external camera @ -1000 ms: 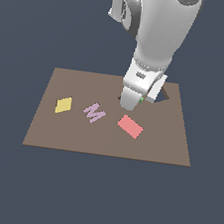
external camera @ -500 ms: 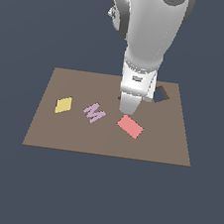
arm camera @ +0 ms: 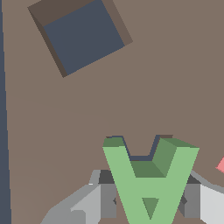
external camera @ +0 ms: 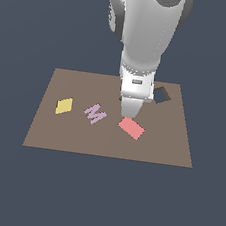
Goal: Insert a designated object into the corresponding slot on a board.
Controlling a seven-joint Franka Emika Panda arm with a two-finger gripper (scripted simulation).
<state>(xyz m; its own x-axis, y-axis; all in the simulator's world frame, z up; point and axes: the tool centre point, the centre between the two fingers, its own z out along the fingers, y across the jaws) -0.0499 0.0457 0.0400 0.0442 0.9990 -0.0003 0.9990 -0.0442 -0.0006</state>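
The green A point(arm camera: 151, 183) is held between my gripper's point(arm camera: 150, 200) two grey fingers point(arm camera: 107, 194), which are shut on its sides. It sits low over the brown board point(arm camera: 153, 87). A thin dark edge of the A-shaped slot point(arm camera: 139, 156) shows between the A's legs; the A covers the rest. In the exterior view the gripper point(external camera: 130, 109) stands on the board point(external camera: 72, 135) near its middle and hides the A, apart from a sliver of green point(external camera: 121, 97).
A dark square hole point(external camera: 161, 95) lies on the exterior view's right of the gripper; it also shows in the wrist view point(arm camera: 81, 35). A red rectangle point(external camera: 131, 128) lies just in front of the gripper. A pink M point(external camera: 95, 113) and a yellow diamond point(external camera: 64, 105) lie to the left.
The arm has shifted slightly to the exterior view's left and lowered towards the board. The square hole is now uncovered beside it. The other shapes have not moved.
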